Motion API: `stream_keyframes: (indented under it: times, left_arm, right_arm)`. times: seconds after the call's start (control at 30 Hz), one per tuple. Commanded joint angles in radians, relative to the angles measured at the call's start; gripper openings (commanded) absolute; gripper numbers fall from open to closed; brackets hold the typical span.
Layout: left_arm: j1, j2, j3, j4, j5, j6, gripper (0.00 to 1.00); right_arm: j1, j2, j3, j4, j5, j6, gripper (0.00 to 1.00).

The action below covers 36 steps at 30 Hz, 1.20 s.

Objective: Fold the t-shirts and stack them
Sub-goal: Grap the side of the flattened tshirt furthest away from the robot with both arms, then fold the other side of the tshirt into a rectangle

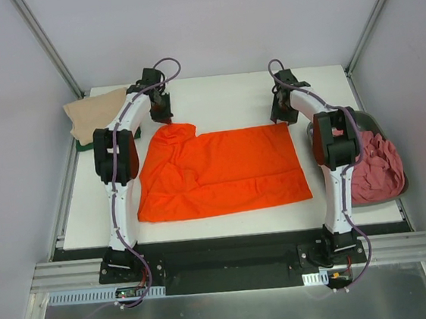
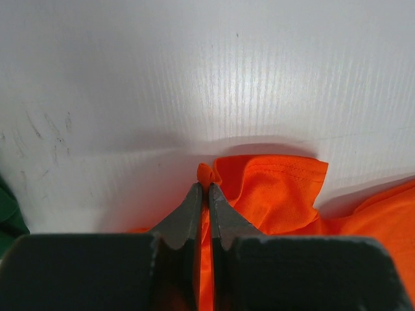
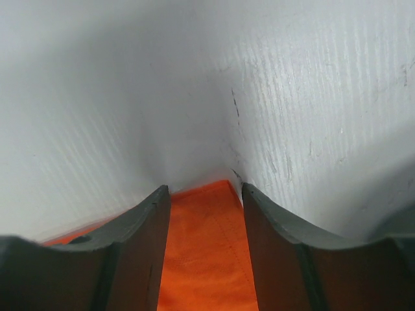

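A bright orange t-shirt lies spread on the white table, rumpled at its left side. My left gripper is at the shirt's far left corner, shut on a pinch of the orange cloth. My right gripper is at the far right corner, open, with the orange corner lying between its fingers. A beige shirt lies folded on a dark green one at the far left. Dusty pink shirts fill the basket on the right.
The dark grey oval basket stands on the table at its right edge, beside my right arm. The white table is bounded by a metal frame and grey walls. A green cloth edge shows at the left of the left wrist view.
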State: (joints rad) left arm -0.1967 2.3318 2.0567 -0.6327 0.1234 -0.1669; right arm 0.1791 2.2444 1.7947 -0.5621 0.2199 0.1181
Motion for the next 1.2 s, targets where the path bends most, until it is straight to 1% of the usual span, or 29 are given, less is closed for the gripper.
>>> stream_keyframes:
  times: [0.0,0.2,0.27,0.33,0.37,0.47,0.57,0.63,0.73,0.97,1.17]
  left_arm:
    - [-0.006,-0.084,-0.026,0.01,0.035,-0.008,0.0]
    - [-0.006,-0.101,-0.049,0.014,0.013,-0.006,0.0]
    - [-0.006,-0.103,-0.05,0.016,0.021,-0.005,0.0]
    - [-0.006,-0.107,-0.055,0.016,0.03,-0.005,0.0]
    - [-0.007,-0.111,-0.058,0.018,0.03,-0.003,0.0]
    - [-0.007,-0.133,-0.081,0.022,0.033,-0.005,0.0]
    - [-0.012,-0.169,-0.121,0.044,0.039,-0.008,0.0]
    - [-0.018,-0.199,-0.154,0.056,0.047,-0.008,0.0]
    - [-0.029,-0.258,-0.233,0.082,0.047,-0.014,0.0]
    - [-0.047,-0.455,-0.532,0.231,0.056,-0.066,0.0]
    - [-0.056,-0.624,-0.777,0.329,0.055,-0.1,0.0]
  right_arm:
    - [-0.006,0.032,0.032,-0.047,0.001,-0.009,0.51]
    - [-0.009,0.024,0.006,-0.042,0.013,-0.009,0.4]
    - [-0.009,0.024,0.005,-0.044,0.016,-0.014,0.34]
    - [-0.01,0.023,0.005,-0.041,0.013,-0.015,0.22]
    - [-0.01,0.021,0.006,-0.039,0.012,-0.018,0.19]
    - [-0.01,0.003,0.003,-0.038,0.0,-0.032,0.08]
    - [-0.009,-0.041,-0.029,0.005,-0.054,-0.069,0.02]
    - [-0.004,-0.089,-0.075,0.043,-0.089,-0.101,0.01]
    - [0.011,-0.176,-0.177,0.108,-0.096,-0.149,0.01]
    - [0.031,-0.351,-0.372,0.168,-0.122,-0.143,0.01]
    - [0.039,-0.476,-0.512,0.189,-0.106,-0.143,0.01]
